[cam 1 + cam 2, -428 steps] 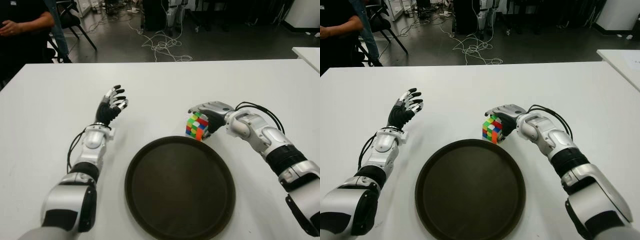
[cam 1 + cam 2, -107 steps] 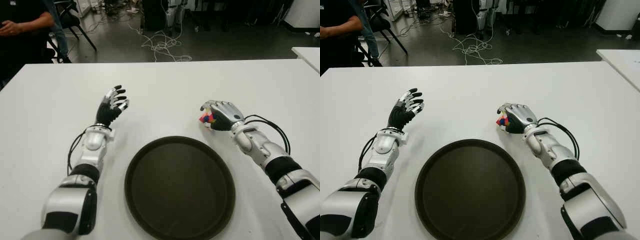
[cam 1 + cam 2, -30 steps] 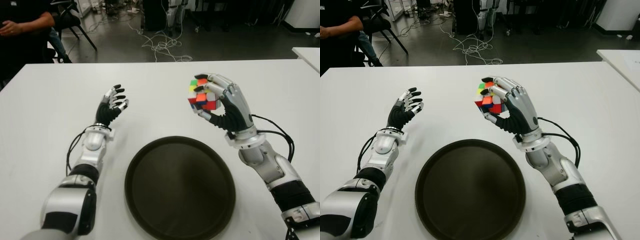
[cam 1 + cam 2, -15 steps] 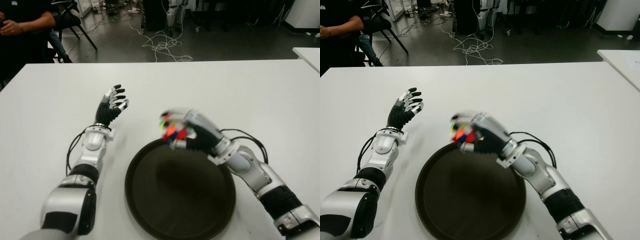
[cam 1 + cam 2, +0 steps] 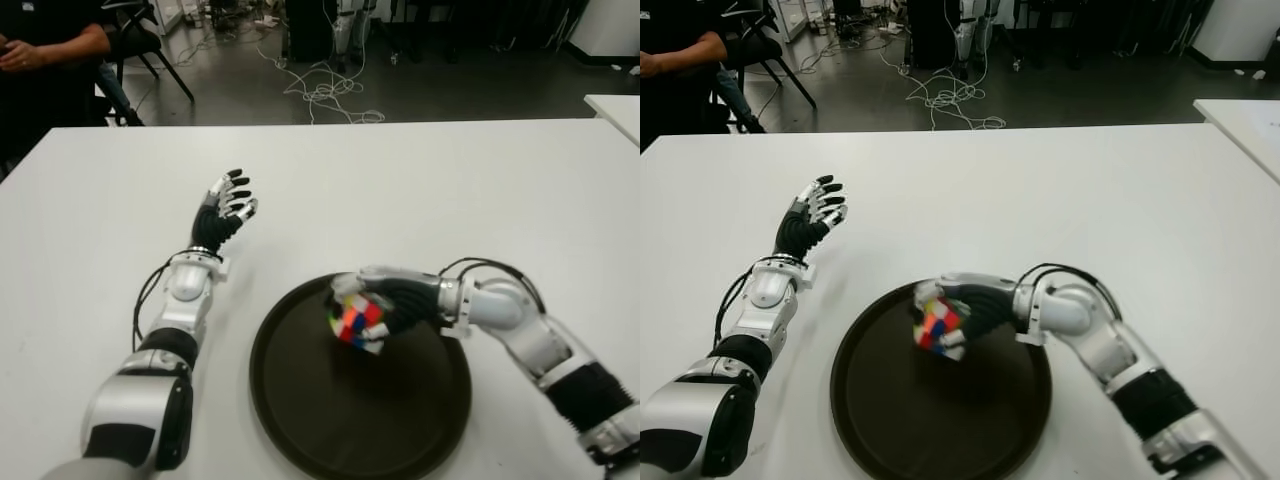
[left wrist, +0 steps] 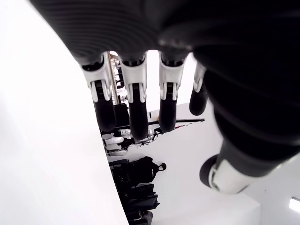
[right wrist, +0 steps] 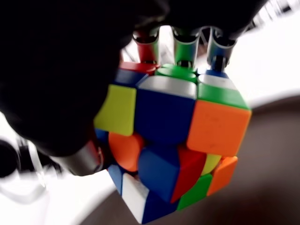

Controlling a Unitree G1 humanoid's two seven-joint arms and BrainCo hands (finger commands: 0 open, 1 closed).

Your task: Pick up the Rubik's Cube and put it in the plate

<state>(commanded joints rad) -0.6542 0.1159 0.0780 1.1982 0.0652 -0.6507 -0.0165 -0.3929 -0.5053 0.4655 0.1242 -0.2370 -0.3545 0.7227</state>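
Observation:
The multicoloured Rubik's Cube [image 5: 358,322] is held in my right hand [image 5: 385,305], whose fingers wrap over it from the right. Hand and cube are over the dark round plate [image 5: 330,430], in its far part; whether the cube touches the plate I cannot tell. The right wrist view shows the cube [image 7: 173,140] close up with fingers [image 7: 185,49] curled around it and the dark plate behind. My left hand [image 5: 224,212] is raised over the white table [image 5: 400,180] to the left of the plate, fingers spread and holding nothing.
A person in dark clothes sits beyond the table's far left corner [image 5: 45,50]. Cables lie on the floor behind the table [image 5: 325,95]. Another white table edge shows at far right [image 5: 615,105].
My right hand carried the cube from high above the table down and leftward; it now sits low over the plate. The left hand has not moved.

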